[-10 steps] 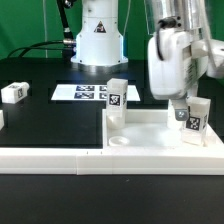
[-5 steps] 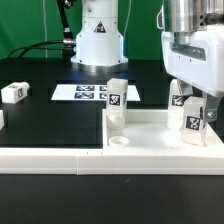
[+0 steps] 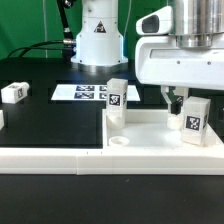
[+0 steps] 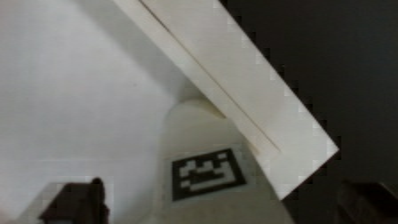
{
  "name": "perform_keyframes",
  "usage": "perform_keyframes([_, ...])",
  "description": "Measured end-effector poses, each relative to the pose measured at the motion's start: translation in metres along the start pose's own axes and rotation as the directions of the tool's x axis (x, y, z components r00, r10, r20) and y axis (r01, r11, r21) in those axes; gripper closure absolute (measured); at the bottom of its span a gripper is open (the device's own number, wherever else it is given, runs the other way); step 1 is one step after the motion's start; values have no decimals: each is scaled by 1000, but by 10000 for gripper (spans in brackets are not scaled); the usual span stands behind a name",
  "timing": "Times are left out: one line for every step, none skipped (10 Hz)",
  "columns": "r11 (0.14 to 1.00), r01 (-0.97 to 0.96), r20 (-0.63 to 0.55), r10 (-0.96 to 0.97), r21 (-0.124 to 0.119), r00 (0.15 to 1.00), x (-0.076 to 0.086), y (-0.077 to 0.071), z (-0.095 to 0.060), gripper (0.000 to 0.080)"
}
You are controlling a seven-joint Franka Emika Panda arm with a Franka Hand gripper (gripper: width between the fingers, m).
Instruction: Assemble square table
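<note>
Leg-fitting step, we judge. Pincer (image 3: 190,104) is wide open, straddling an upright leg (image 3: 193,118) on the slab (image 3: 150,130), exterior view's right side; nothing gripped. 2nd leg (image 3: 117,95) stands at slab's far corner. Next: close on upright leg and turn it to screw it in, then fetch loose leg (image 3: 13,92) off-slab on worktop (image 3: 50,125). Slab's edge is close by; room is above.

Three tagged legs (image 3: 117,95) clearly seen; one square table slab (image 3: 150,128); one marker board (image 3: 68,92).

white piece (image 3: 2,118) cut by exterior view's left edge; slab (image 3: 148,127) cropped at right; wrist view blurred.
</note>
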State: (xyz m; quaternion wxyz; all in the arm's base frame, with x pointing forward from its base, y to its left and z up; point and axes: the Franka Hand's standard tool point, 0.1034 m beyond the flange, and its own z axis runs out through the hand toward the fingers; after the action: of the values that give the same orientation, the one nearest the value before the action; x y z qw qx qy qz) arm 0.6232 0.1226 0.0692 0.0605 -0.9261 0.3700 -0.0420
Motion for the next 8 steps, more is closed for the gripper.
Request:
perform_keyframes([1000, -14, 0, 14, -1, 1000, 0, 0, 0, 273])
perform_keyframes([1000, -17, 0, 17, -1, 1000, 0, 0, 0, 273])
perform_keyframes([999, -52, 0, 52, -1, 999, 0, 0, 1, 411])
perform_keyframes([993, -114, 2, 114, -3, 993, 0, 1, 1, 510])
perform_keyframes([981, -194, 2, 194, -3, 981, 0, 1, 1, 510])
perform_keyframes([966, -258, 1, 258, -3, 966, 0, 1, 1, 509])
perform_keyframes([950, -313, 1, 313, -3, 950, 0, 1, 1, 509])
perform_keyframes([862, -506, 10, 507, -31, 862, -1, -2, 2, 509])
